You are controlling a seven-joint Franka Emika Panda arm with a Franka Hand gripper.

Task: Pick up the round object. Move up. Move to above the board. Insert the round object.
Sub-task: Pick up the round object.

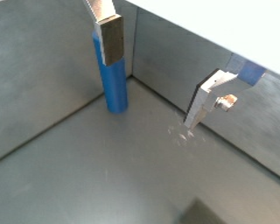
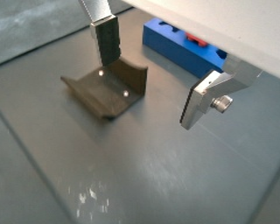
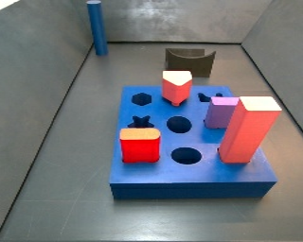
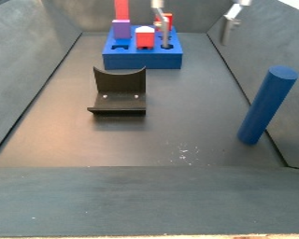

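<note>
While the blue peg [image 1: 115, 83] stood untouched in the far corner of the grey bin, the gripper [image 1: 154, 66] hung above the floor with its fingers spread wide and nothing between them. In a wrist view one silver finger [image 1: 106, 35] lined up with the peg's top, though whether it touched I could not tell; the other finger [image 1: 206, 98] sat well apart, over bare floor. So the pick-up was not yet made, by my reading.

To do it well, the gripper wanted to centre on the peg so that both pads would meet its round side evenly, come down low enough for a firm hold, and keep clear of the two walls that crowd that corner. A squeeze too near the top could tip such a slim upright piece.

The board [image 3: 192, 142] lay well apart from the peg in a side view, with several open holes, the round ones among them. Already seated in it were a tall red block [image 3: 249, 129], a purple peg [image 3: 222, 112], a low red piece [image 3: 140, 146] and a red-and-white piece [image 3: 177, 87]. A dark curved piece [image 4: 120, 91] sat on the floor between board and peg.

The floor [image 4: 177, 121] was smooth dull grey metal, lightly scuffed, fenced by sloping grey walls.
</note>
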